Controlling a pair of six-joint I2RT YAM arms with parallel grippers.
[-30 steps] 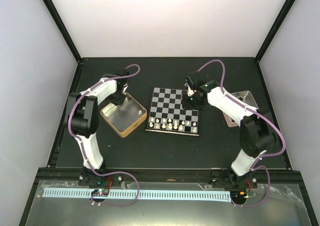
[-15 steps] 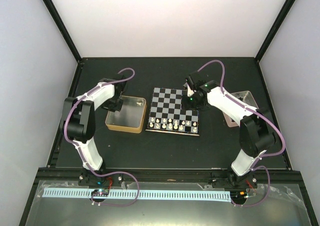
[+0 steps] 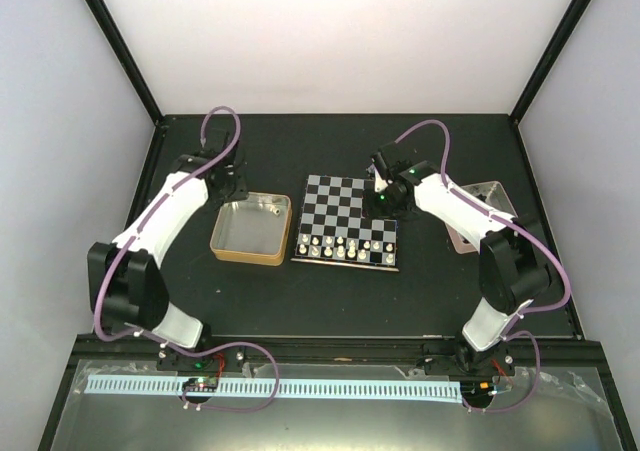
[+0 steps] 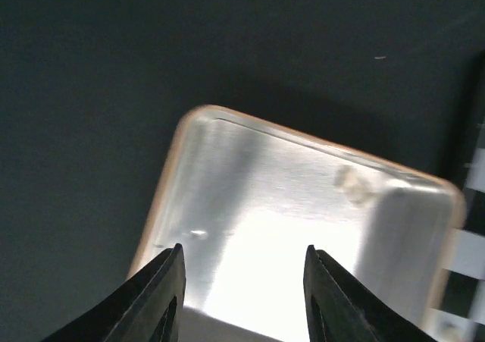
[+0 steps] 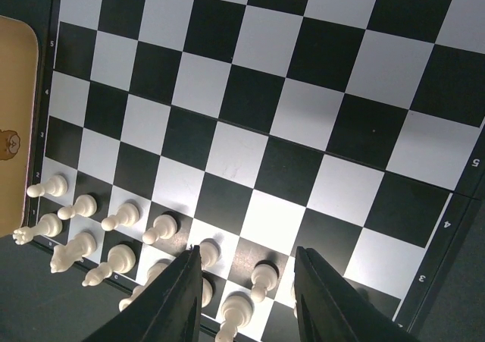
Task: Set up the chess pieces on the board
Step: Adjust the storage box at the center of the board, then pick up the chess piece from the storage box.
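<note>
Where it lies open, the gold tin (image 3: 243,255) holds one piece (image 3: 272,211).

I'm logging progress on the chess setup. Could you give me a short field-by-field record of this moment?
board: lying flat, far squares bare where visible
cream-white pieces: standing in the board's two near rows
left tool: open, empty, over the gold-sided tin
right tool: open, empty, over the board
tin contents: one small pale item, too blurred to identify
</note>
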